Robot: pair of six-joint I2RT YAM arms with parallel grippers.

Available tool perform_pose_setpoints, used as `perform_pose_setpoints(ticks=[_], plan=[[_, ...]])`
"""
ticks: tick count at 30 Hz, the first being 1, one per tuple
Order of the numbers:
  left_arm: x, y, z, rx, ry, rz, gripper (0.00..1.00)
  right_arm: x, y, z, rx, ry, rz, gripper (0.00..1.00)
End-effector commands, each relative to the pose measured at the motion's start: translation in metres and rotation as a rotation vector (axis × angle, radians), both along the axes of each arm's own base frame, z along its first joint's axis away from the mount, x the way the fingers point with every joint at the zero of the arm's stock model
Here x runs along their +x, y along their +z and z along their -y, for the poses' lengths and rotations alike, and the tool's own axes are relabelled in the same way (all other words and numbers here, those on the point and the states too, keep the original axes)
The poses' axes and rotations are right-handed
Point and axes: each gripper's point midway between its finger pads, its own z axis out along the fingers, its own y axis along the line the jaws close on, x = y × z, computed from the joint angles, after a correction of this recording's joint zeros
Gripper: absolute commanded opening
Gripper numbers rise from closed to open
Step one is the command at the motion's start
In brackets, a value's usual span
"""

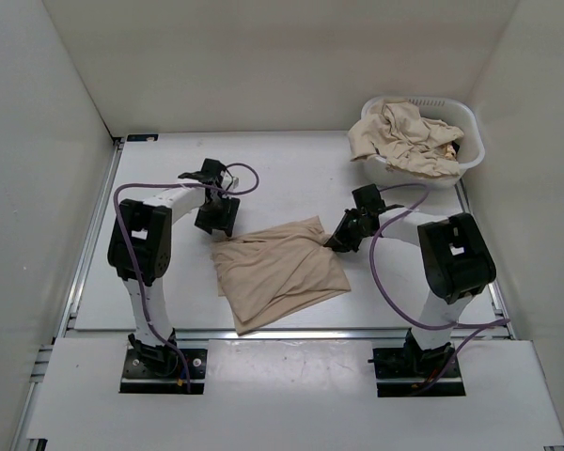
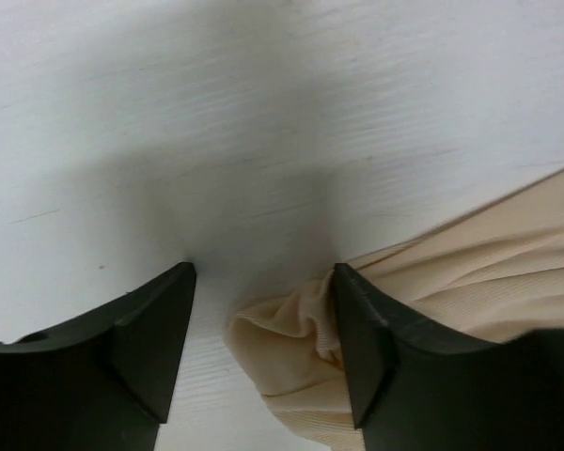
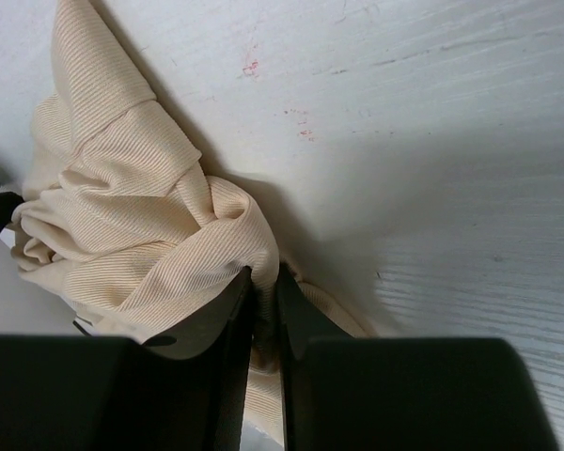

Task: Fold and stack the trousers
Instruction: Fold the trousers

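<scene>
One pair of beige trousers [image 1: 280, 271] lies folded and wrinkled on the white table between the arms. My left gripper [image 1: 217, 224] is at its far left corner. In the left wrist view the left gripper [image 2: 265, 274] is open, with a bunched corner of the trousers [image 2: 287, 343] lying between the fingers and touching the right finger [image 2: 371, 348]. My right gripper [image 1: 338, 241] is at the far right corner. In the right wrist view the right gripper [image 3: 263, 275] is shut on a fold of the trousers [image 3: 141, 225].
A white plastic basket [image 1: 474, 143] stands at the back right with more beige trousers [image 1: 399, 136] heaped in it and hanging over its rim. White walls enclose the table on three sides. Purple cables loop from both arms.
</scene>
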Motion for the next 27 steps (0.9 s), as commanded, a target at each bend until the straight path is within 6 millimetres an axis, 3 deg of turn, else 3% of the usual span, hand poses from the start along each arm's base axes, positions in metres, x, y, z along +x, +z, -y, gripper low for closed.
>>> perform_pose_setpoints(ticks=[1, 2, 4, 7, 9, 14, 18, 19, 24, 27], plan=[[0.002, 0.006, -0.010, 0.033, 0.019, 0.011, 0.73, -0.020, -0.015, 0.008, -0.053, -0.022, -0.065, 0.18], [0.003, 0.011, -0.010, 0.029, 0.019, 0.023, 0.84, -0.020, -0.011, 0.003, -0.046, -0.012, -0.048, 0.18], [0.015, 0.022, -0.018, 0.020, 0.046, 0.058, 0.88, -0.021, -0.008, 0.000, -0.043, -0.001, -0.039, 0.21], [0.032, 0.051, -0.032, -0.028, 0.095, 0.125, 0.91, -0.021, -0.002, 0.005, -0.069, -0.001, -0.024, 0.49], [0.030, 0.073, -0.040, -0.096, 0.117, 0.123, 0.91, -0.014, 0.012, 0.010, -0.106, 0.026, 0.034, 0.65], [0.015, 0.109, -0.040, -0.171, 0.118, 0.141, 0.95, -0.009, 0.046, 0.024, -0.177, 0.077, 0.145, 0.71], [-0.013, 0.111, -0.039, -0.202, 0.118, 0.073, 0.96, -0.015, 0.064, 0.033, -0.202, 0.093, 0.203, 0.76], [-0.029, 0.106, -0.036, -0.234, 0.118, 0.017, 0.96, -0.018, 0.068, 0.034, -0.198, 0.092, 0.215, 0.77], [-0.075, 0.081, -0.017, -0.346, 0.098, -0.135, 1.00, -0.055, 0.042, 0.038, -0.178, 0.202, 0.159, 0.78], [-0.095, 0.070, -0.001, -0.414, 0.071, -0.216, 1.00, -0.073, 0.036, 0.021, -0.077, 0.300, 0.122, 0.78]])
